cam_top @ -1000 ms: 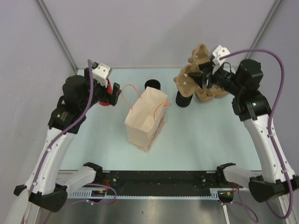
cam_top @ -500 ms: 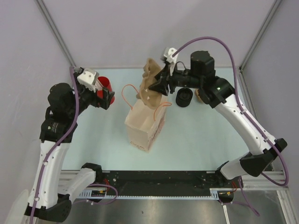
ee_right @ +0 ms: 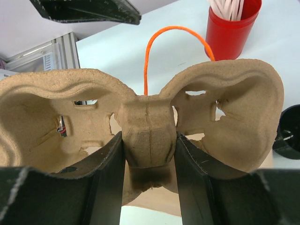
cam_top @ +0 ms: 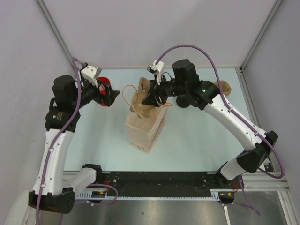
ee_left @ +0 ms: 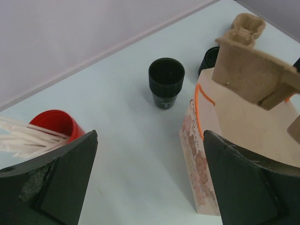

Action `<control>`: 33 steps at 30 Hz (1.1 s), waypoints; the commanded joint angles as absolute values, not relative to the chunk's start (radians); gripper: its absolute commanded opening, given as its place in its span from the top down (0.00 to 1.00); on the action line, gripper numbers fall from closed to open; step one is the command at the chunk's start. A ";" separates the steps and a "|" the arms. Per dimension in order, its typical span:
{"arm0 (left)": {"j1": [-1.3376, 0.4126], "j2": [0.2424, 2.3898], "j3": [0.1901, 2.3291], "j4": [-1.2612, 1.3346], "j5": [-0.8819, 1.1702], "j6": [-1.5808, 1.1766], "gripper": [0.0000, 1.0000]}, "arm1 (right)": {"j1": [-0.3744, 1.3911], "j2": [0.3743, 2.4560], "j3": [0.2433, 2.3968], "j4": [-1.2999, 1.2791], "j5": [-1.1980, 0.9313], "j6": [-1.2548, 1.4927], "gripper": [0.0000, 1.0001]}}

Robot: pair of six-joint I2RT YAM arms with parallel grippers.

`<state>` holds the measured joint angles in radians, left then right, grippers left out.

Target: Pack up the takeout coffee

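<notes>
Pulp carrier [cam_top: 140,96], clamped in jaws of right gripper [ee_right: 149,159], newly arrived at mouth of paper bag [cam_top: 143,129]; takeout coffee [ee_left: 166,82] behind bag, unpacked; left gripper [ee_left: 150,157] jaws wide open.

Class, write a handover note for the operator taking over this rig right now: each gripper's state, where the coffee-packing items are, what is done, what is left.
Left gripper: open, empty, beside the red cup.
Right gripper: shut on the cardboard cup carrier, held on edge at the mouth of the paper bag.
Takeout coffee: upright on the table beyond the bag, untouched.
Done: bag stands open, carrier at its mouth.
Left: seat and release the carrier, then probably load the coffee into the bag.
</notes>
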<state>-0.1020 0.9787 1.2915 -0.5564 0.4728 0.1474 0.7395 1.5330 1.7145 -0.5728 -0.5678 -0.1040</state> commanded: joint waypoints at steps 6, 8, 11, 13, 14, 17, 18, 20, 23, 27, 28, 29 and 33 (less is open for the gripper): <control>-0.100 1.071 1.390 -0.425 0.704 0.022 0.01 | 0.755 1.536 1.654 -0.555 -0.486 -0.025 0.95; -0.104 1.081 1.385 -0.420 0.719 0.020 0.01 | 0.755 1.534 1.643 -0.557 -0.483 -0.025 0.95; -0.110 1.086 1.371 -0.414 0.738 0.021 0.01 | 0.755 1.535 1.632 -0.558 -0.469 -0.025 0.95; -0.123 1.089 1.368 -0.423 0.742 0.025 0.01 | 0.756 1.540 1.628 -0.561 -0.456 -0.028 0.95; -0.127 1.091 1.367 -0.426 0.744 0.034 0.01 | 0.756 1.542 1.625 -0.563 -0.451 -0.034 0.95; -0.146 1.092 1.361 -0.437 0.747 0.047 0.01 | 0.758 1.543 1.628 -0.571 -0.417 -0.046 0.95; -0.155 1.097 1.358 -0.443 0.753 0.051 0.01 | 0.759 1.542 1.626 -0.574 -0.410 -0.057 0.95; -0.163 1.098 1.359 -0.456 0.758 0.063 0.01 | 0.762 1.540 1.626 -0.580 -0.387 -0.071 0.95; -0.172 1.095 1.351 -0.456 0.755 0.066 0.03 | 0.764 1.536 1.623 -0.587 -0.359 -0.089 0.95; -0.181 1.101 1.350 -0.469 0.742 0.084 0.07 | 0.769 1.536 1.615 -0.592 -0.344 -0.109 0.96; -0.183 1.104 1.350 -0.471 0.738 0.087 0.09 | 0.769 1.536 1.614 -0.591 -0.341 -0.113 0.95; -0.186 1.104 1.350 -0.474 0.735 0.092 0.09 | 0.770 1.536 1.614 -0.597 -0.338 -0.117 0.96; -0.190 1.118 1.361 -0.477 0.733 0.097 0.04 | 0.778 1.536 1.614 -0.598 -0.339 -0.127 0.96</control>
<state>-0.1814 1.1076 1.3483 -0.4812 0.7193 0.0719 0.7650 1.5356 1.6173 -0.5735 -0.3607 -0.1089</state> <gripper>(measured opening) 0.923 0.457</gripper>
